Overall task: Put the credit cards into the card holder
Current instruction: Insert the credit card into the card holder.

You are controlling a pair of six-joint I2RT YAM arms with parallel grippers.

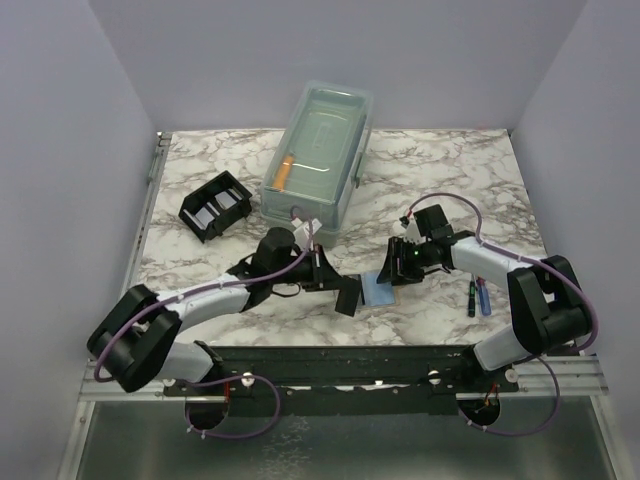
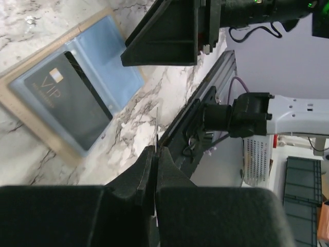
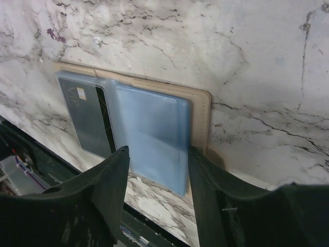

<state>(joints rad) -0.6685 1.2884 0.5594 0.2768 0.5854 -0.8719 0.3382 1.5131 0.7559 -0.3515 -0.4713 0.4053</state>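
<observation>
Black plastic comes first, at the far left: a box stands on the marble table (image 1: 450,180), well away to the left of the left claw (image 2: 156,152) and beyond it. A clear lidded box (image 1: 318,160) sits beyond that claw, with something orange inside. The left claw is pressed shut, its fingers meeting along one seam. A thin pale sliver shows at that seam, and I cannot tell what it is.

Just to that claw's right, between the two claws, the tan card holder lies open and flat with one credit card in it. The dark grey card (image 3: 90,121), marked VIP, lies outside the right claw's left finger, edge to edge with the empty light blue pocket (image 3: 151,118).

The right claw (image 3: 158,154) stands partly apart, one finger on each side of the light blue pocket's near end. I cannot tell whether the pads touch it. Two pens (image 1: 477,296) lie to the right of this claw.
</observation>
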